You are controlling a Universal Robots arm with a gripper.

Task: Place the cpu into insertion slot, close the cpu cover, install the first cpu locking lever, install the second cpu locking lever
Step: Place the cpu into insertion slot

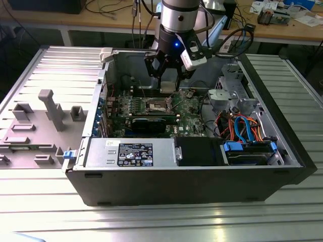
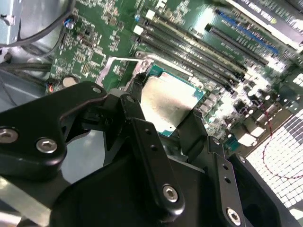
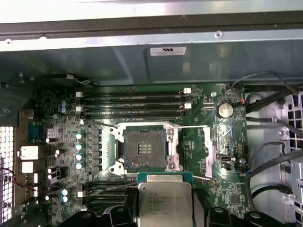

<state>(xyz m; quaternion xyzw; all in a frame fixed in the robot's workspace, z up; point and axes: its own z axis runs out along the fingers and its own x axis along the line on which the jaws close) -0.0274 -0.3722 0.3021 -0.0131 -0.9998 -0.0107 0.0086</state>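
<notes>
Tool is clamped on the cpu, fingers pinching its two opposite edges. It's hanging over the green board inside the open computer case, near the socket but not in it. The socket is bare and the cover is flipped open beside it.

ribbed metal table, computer case, grey fixture

Place: we judged it a robotics lab.
Bench: we saw a wooden workbench strewn with cables.
Table: we saw a ribbed metal table bearing an opened computer case.
Fixtures: grey holders stood beside it.
</notes>
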